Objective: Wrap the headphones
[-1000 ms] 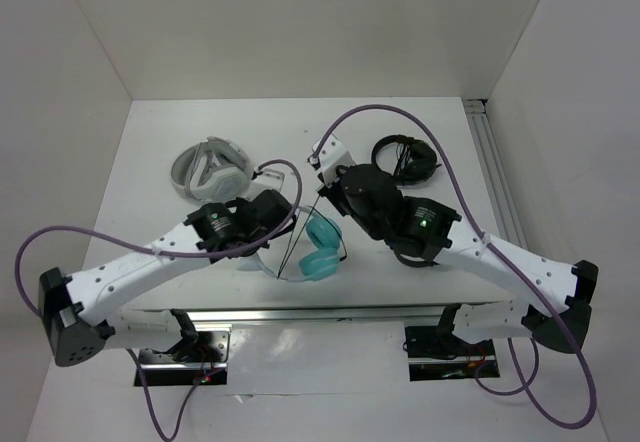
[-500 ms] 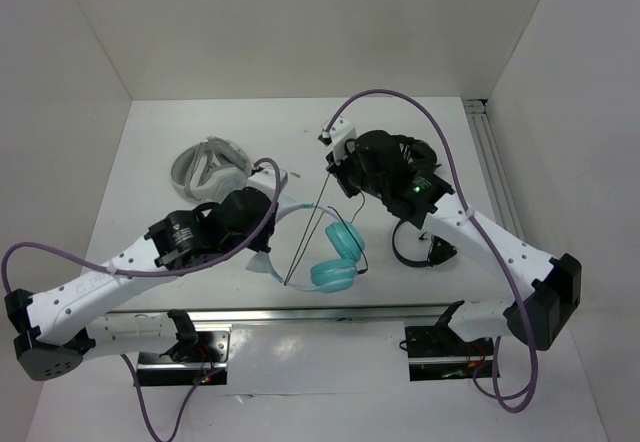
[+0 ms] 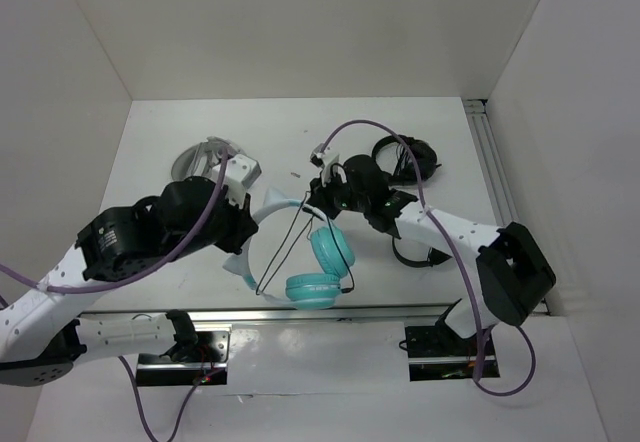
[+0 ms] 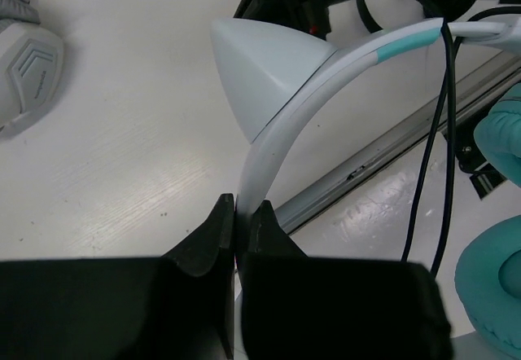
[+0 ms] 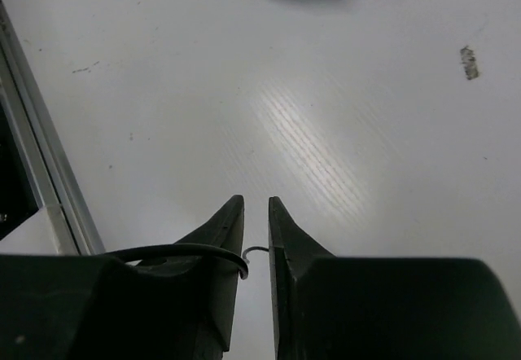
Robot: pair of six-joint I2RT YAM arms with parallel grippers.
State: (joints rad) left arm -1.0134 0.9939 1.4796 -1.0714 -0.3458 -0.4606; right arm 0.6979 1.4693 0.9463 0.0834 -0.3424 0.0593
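Note:
The headphones have teal ear cups [image 3: 331,250] and a pale headband [image 3: 262,216] with an ear-like point [image 4: 262,68]. My left gripper [image 3: 243,244] is shut on the headband [image 4: 281,124] and holds the headphones above the table; its jaws [image 4: 242,204] pinch the band next to an ear-like point. The thin black cable [image 3: 283,250] hangs across the band and also shows in the left wrist view [image 4: 430,173]. My right gripper [image 3: 316,194] is just above the cups. Its jaws [image 5: 256,201] are nearly closed with the cable [image 5: 183,250] looped over one finger and into the narrow gap.
Grey-white folded headphones [image 3: 203,158] lie at the back left, partly behind my left arm, and also show in the left wrist view [image 4: 24,59]. Black headphones [image 3: 405,156] lie at the back right. An aluminium rail [image 3: 330,312] runs along the near table edge.
My left gripper has lifted the headphones higher. My right gripper has moved down and left with the cable, closer to the headband.

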